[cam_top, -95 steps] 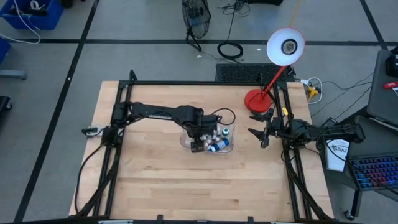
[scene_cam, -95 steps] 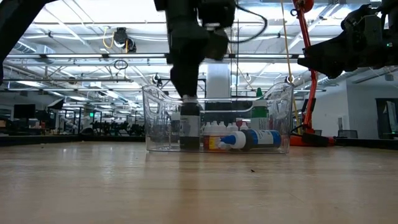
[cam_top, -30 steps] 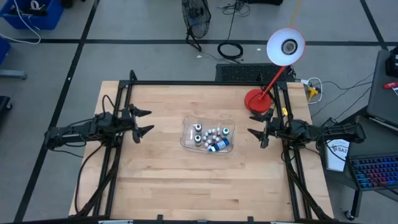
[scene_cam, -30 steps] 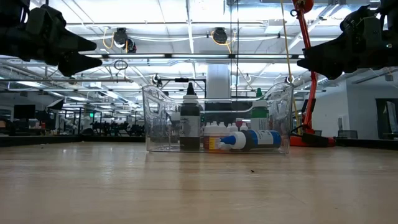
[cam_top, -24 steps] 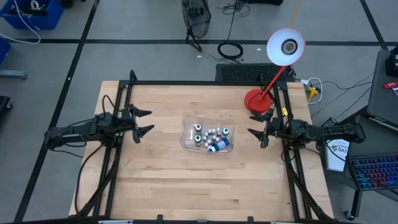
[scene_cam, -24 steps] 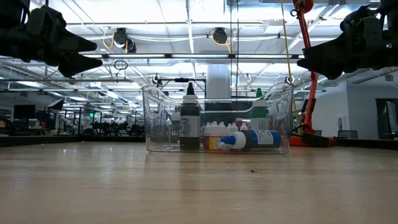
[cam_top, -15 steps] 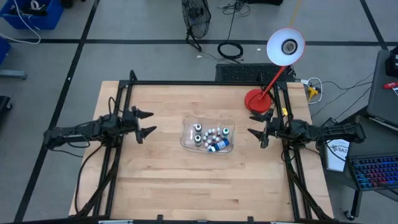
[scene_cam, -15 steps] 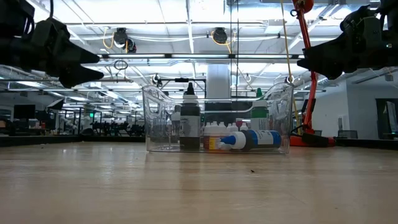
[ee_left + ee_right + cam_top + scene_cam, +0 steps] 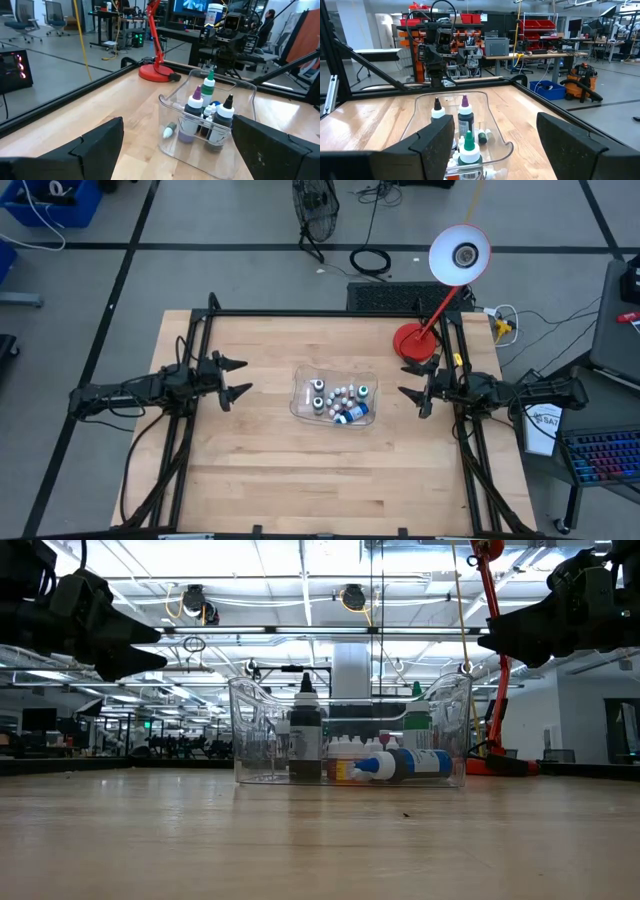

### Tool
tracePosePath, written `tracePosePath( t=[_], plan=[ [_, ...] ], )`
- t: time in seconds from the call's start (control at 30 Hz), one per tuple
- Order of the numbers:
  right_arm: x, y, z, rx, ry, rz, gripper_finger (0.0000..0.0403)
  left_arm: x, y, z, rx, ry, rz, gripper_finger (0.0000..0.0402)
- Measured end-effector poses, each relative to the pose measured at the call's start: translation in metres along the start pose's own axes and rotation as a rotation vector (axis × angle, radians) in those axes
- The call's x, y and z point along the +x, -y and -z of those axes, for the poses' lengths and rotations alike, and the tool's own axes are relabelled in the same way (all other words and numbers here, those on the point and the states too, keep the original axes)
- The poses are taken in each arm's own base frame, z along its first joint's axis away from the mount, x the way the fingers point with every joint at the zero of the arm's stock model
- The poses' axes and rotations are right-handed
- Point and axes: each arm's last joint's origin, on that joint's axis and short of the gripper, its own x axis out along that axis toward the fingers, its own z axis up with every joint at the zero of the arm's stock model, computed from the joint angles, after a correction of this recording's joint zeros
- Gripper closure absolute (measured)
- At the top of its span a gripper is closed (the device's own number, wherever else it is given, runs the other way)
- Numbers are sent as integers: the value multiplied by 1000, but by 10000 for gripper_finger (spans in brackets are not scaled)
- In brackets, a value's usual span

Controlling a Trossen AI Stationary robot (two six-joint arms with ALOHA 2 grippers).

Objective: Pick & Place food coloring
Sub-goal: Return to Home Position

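High view: the food coloring (image 9: 340, 399) is being held inside the clear bin (image 9: 297, 411) at the middle of the worktop (image 9: 300, 470), and no bottle is being seen loose outside it. The left hand (image 9: 238, 377) is being kept above the worktop's left edge and the right hand (image 9: 405, 379) above its right edge, near the red lamp (image 9: 412, 340). Both hands are being carried open and empty, their fingers spread wide in each wrist view.

The bin is being flanked by the 2 hands, with its long axis running from one arm toward the other. Each hand is being pointed inward at it, and the right hand is being judged the nearer of the 2. In the low view a black-capped bottle (image 9: 306, 740) is being shown upright at the bin's left end, while a blue-labelled bottle (image 9: 405, 763) is being shown lying on its side along the front wall.

With every visible bottle already binned, the placing is being judged finished. The retreat to rest is being judged finished too, and no reach toward the bin is being called for.
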Motion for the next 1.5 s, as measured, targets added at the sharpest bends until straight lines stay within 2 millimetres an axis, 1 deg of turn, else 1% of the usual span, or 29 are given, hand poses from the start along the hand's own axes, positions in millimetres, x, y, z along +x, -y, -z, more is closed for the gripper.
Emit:
tracePosePath(
  t=[0.2,0.5,0.8,1.1,1.33,1.5],
  plan=[
    [0,0,0,0,0,-1,134,0,0,0,0,0,0,30],
    [0,0,0,0,0,0,131,0,0,0,-1,1,0,41],
    [0,0,0,0,0,0,131,0,0,0,-1,2,-1,32],
    [0,0,0,0,0,-1,135,0,0,0,-1,2,-1,39],
    [0,0,0,0,0,-1,132,0,0,0,-1,2,-1,28],
    [0,0,0,0,0,0,135,0,0,0,-1,2,-1,33]
  ],
)
